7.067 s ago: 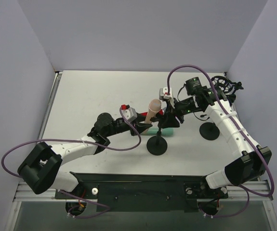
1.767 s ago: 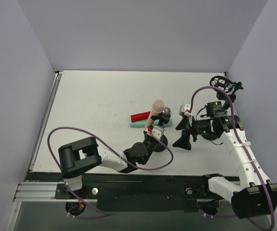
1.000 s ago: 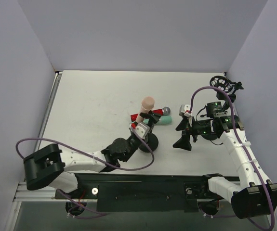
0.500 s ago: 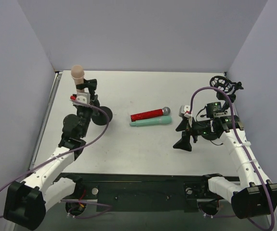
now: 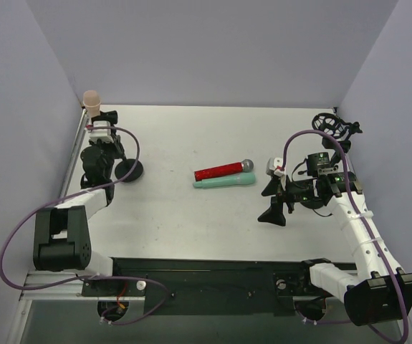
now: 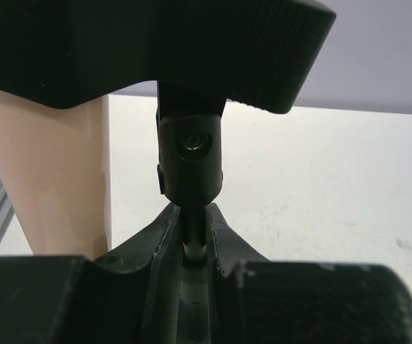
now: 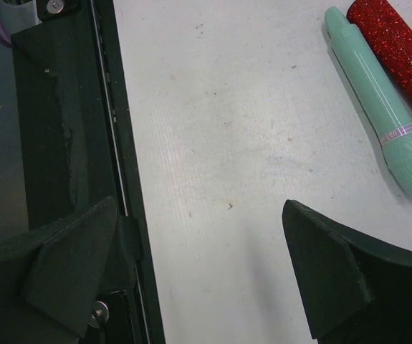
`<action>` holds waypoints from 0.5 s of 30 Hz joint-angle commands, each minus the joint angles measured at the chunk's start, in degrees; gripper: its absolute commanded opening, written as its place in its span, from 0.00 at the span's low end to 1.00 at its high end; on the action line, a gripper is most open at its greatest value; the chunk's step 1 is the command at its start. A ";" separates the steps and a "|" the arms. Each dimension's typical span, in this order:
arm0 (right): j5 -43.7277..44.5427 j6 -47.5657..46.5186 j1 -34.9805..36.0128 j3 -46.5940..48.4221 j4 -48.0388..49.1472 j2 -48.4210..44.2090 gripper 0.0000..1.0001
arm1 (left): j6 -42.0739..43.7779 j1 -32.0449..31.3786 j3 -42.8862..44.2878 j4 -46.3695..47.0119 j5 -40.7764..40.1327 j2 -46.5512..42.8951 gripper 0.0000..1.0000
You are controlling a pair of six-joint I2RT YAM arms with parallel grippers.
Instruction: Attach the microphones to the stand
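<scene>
The pink microphone sits on the stand by the table's far left corner, left gripper pinched on its pole, red microphone and green microphone lying mid-table, right gripper spread wide, empty.

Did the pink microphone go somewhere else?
Yes. The pink microphone, on its stand, went left from beside the red microphone to the far left corner of the table.

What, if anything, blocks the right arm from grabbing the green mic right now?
Probably nothing: the right tool stands open and empty, with bare table between it and the green mic. The left tool is far off, shut on the stand. The red mic close alongside may crowd a finger.
</scene>
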 commanded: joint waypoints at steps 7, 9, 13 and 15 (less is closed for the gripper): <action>-1.58 -2.48 0.01 1.29 -2.93 0.78 0.94 | 5.04 1.34 6.64 15.57 3.76 6.93 0.00; -1.40 -3.27 0.01 1.55 -3.72 1.04 0.94 | 4.95 1.34 6.29 15.39 3.94 7.63 0.00; -1.49 -4.50 0.01 1.82 -4.78 1.30 0.94 | 4.95 1.25 4.89 14.43 2.80 6.67 0.07; -1.49 -4.85 0.01 1.91 -5.04 1.30 0.94 | 4.08 1.34 3.22 14.25 2.36 5.27 0.23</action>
